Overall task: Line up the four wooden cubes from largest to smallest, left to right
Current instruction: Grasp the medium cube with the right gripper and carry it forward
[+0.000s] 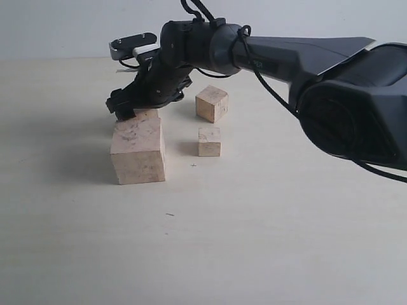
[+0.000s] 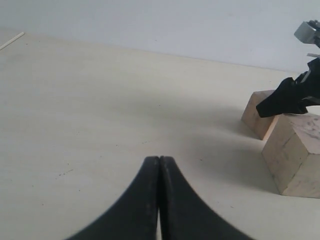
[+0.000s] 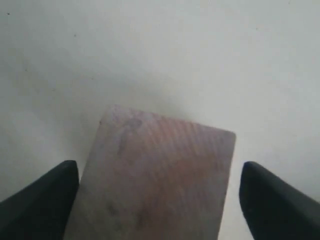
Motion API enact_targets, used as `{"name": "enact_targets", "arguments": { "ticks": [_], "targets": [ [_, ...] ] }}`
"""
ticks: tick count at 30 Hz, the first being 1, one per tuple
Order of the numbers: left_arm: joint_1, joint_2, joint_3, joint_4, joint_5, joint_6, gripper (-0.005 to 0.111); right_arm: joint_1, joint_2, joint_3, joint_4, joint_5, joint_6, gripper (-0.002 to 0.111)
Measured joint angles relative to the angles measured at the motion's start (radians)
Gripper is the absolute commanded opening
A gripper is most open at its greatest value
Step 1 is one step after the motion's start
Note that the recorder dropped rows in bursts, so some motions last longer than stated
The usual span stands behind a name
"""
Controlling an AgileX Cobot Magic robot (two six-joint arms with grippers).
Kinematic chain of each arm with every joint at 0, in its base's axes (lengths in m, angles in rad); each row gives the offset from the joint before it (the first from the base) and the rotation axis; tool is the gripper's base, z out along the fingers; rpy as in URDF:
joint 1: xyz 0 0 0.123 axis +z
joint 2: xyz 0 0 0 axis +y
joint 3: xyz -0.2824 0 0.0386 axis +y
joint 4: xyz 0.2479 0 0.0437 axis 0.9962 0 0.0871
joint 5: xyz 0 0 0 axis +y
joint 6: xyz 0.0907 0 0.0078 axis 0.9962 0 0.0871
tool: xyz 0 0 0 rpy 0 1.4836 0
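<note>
Progress: early. The four wooden cubes sit in a loose two-by-two cluster on the surface [image 1: 267,241]; no row yet. Largest cube [image 1: 138,152] is front left. A second cube [image 1: 147,113] sits just behind it, mostly hidden. Third cube [image 1: 212,103] is back right, smallest cube [image 1: 209,141] front right. By my reading, all the ordering is left to do.

Right end effector [image 1: 135,103] reaches across and is down around the second cube. Its jaws are wide, straddling a cube top in its wrist view, nothing gripped. That is the cube just behind the largest. Left end effector [image 2: 159,160] is pinched closed, empty, well apart from the cluster.

Orientation: these are cubes, so no long axis. Largest and smallest face the exterior camera square-on; the third is turned, a vertical edge forward.
</note>
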Motion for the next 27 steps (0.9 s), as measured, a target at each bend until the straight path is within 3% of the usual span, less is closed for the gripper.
{"name": "enact_targets", "arguments": {
  "ticks": [5, 7, 15, 23, 27],
  "targets": [
    [0.0, 0.0, 0.0, 0.0, 0.0, 0.0, 0.0, 0.0, 0.0, -0.041, -0.002, 0.006, 0.0, 0.013],
    [0.0, 0.0, 0.0, 0.0, 0.0, 0.0, 0.0, 0.0, -0.006, -0.062, -0.004, 0.01, 0.0, 0.0],
    [0.0, 0.0, 0.0, 0.0, 0.0, 0.0, 0.0, 0.0, -0.087, -0.163, -0.085, 0.172, -0.01, 0.0],
    [0.0, 0.0, 0.0, 0.0, 0.0, 0.0, 0.0, -0.013, -0.259, -0.191, -0.091, 0.418, -0.259, 0.0],
    [0.0, 0.0, 0.0, 0.0, 0.0, 0.0, 0.0, -0.082, -0.296, -0.191, -0.016, 0.495, -0.348, 0.0]
  ]
}}
